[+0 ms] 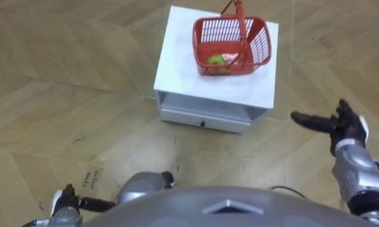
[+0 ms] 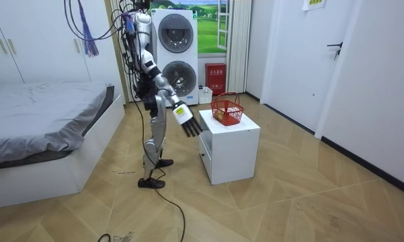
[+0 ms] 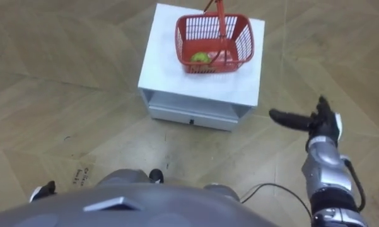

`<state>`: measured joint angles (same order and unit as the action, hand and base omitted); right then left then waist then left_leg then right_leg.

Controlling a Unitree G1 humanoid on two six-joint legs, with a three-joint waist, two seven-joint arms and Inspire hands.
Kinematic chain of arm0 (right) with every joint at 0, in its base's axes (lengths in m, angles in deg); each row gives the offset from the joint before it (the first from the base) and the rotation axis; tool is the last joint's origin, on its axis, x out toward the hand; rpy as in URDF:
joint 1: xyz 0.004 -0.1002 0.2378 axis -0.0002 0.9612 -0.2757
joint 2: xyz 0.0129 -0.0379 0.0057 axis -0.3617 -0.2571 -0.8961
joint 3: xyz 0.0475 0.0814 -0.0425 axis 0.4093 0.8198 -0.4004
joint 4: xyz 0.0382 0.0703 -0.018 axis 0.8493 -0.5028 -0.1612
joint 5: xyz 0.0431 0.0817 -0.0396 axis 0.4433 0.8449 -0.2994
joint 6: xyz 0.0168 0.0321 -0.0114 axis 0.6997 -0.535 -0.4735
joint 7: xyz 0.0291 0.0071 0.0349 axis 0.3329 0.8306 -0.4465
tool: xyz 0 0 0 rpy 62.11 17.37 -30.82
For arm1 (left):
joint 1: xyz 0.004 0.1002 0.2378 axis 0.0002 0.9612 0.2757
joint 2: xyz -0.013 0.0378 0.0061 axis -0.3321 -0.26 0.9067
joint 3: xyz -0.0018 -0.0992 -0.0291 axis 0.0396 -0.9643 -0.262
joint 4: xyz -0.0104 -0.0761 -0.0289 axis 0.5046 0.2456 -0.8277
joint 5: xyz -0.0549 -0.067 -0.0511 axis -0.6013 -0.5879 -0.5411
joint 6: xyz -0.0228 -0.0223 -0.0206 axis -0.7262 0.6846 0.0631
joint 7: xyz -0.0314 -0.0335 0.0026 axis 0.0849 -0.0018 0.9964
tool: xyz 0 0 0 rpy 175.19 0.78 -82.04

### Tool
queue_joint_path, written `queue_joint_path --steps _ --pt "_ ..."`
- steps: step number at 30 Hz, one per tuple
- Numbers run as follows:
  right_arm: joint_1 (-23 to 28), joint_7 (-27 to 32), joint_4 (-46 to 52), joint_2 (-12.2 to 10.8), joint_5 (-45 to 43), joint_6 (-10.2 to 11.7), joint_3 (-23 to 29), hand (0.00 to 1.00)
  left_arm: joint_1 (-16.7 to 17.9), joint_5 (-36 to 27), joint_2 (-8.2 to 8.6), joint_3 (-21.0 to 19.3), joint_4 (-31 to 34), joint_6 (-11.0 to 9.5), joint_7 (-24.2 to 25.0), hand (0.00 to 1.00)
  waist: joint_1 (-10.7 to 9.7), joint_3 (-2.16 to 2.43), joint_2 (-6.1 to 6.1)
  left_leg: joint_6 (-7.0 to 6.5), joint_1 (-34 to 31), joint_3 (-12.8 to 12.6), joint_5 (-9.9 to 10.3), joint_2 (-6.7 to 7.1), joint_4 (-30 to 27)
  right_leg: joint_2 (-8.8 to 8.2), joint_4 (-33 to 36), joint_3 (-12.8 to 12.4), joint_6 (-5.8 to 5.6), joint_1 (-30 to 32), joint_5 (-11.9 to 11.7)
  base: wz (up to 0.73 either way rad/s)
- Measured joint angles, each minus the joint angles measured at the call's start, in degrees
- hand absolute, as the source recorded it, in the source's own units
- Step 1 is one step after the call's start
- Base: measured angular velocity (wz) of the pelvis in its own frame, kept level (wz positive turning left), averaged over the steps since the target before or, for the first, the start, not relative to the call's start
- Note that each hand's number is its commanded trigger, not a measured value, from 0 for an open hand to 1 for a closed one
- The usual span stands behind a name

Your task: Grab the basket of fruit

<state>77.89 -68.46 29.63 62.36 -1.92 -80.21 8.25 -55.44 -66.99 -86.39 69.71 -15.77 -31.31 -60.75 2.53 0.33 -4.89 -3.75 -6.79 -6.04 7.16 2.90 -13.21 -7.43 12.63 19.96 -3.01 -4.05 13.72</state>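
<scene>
Red plastic mesh basket (image 1: 262, 44) stands on the white box-shaped bedside cabinet (image 1: 176, 57), untouched by either hand.

Its long axis runs left to right across the cabinet top, slightly skewed. The red handle (image 1: 241, 25) stands upright, arching over the short way, and a green fruit (image 1: 215, 60) lies inside. The right hand (image 1: 347, 129) hovers off the cabinet's right front corner, fingers straight and holding nothing. The left hand (image 1: 64, 202) hangs low; its fingers are open.

fruit basket (image 1: 260, 43): bright red, open lattice walls all round, red handle too
fruit (image 1: 215, 60): yellow-green (seen through the lattice)
side table (image 1: 176, 63): plain white
floor (image 1: 63, 94): tan wood, chevron pattern
right hand (image 1: 344, 126): black fingers, silver-grey wrist
bed cover (image 2: 33, 114): flat grey
washing machines (image 2: 173, 47): white, dark round doors
</scene>
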Motion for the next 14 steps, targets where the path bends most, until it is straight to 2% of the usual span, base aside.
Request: queue_joint_path --steps 3,10,14 --pt "2.1 -0.5 -6.2 -1.2 -2.5 -0.1 0.0 0.0 0.7 0.0 1.1 0.0 -0.7 -0.1 0.1 0.0 -0.9 -0.04 0.61 0.09 0.1 0.0 0.1 0.02 0.1 0.0 0.0 -0.2 0.0 0.0 0.0 -0.05" --pt "2.2 -3.4 -14.4 -3.7 -2.9 -0.5 -0.9 0.0 0.5 0.1 1.77 0.3 -0.9 -0.3 0.1 0.0 -0.9 -0.55 0.63 0.16 0.1 0.3 0.1 -0.09 -0.4 0.17 0.0 0.1 0.04 -0.3 0.0 0.02" --pt "1.3 -4.3 -15.4 -4.8 -7.0 -2.4 -1.4 0.0 -0.1 0.1 1.86 0.7 -1.8 0.8 0.1 0.0 -1.1 -0.66 0.82 0.16 0.5 0.5 0.2 -0.04 -0.5 0.26 -0.2 0.2 0.05 -1.0 0.0 0.01"
